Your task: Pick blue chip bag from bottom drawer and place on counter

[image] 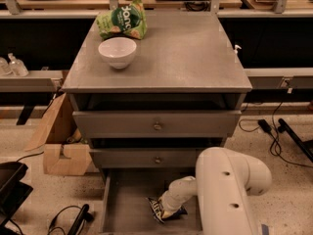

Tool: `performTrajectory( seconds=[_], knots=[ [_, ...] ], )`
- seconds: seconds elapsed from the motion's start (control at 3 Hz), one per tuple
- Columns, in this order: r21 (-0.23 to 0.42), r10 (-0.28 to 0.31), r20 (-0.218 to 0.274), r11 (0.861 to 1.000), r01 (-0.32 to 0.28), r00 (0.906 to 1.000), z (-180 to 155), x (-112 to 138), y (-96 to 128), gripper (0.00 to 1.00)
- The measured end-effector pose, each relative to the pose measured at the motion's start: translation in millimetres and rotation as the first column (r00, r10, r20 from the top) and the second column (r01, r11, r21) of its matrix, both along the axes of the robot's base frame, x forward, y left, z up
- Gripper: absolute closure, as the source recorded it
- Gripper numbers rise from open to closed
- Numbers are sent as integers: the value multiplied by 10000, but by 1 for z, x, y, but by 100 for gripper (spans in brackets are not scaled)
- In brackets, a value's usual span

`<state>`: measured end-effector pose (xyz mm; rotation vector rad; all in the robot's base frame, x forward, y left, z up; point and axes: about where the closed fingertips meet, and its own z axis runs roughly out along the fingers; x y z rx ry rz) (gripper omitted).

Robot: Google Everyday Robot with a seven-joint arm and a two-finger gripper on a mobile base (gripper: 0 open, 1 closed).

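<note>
The blue chip bag lies crumpled on the floor of the open bottom drawer, towards its front right, as the robot's gripper meets it from above at the end of a bulky white arm. The wrist hides the contact, so whether the gripper is open or clamped on the bag cannot be told. Above, two closed drawers with small round knobs sit under the grey counter, where a white bowl stands just in front of a green snack bag at the rear left. A cardboard box rests on the floor left of the cabinet.
</note>
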<state>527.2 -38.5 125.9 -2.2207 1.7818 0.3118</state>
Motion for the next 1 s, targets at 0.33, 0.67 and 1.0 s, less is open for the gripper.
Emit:
performTrajectory(
  seconds=[0.33,0.67,1.0],
  knots=[
    [311,-381,632,9989,362,9973,48,4,-21,100],
    [775,-1613,1145,9852,1531,9802,113,-3,-51,100],
    [1216,-2238,1693,9712,2050,9598,189,-26,-76,100]
  ],
)
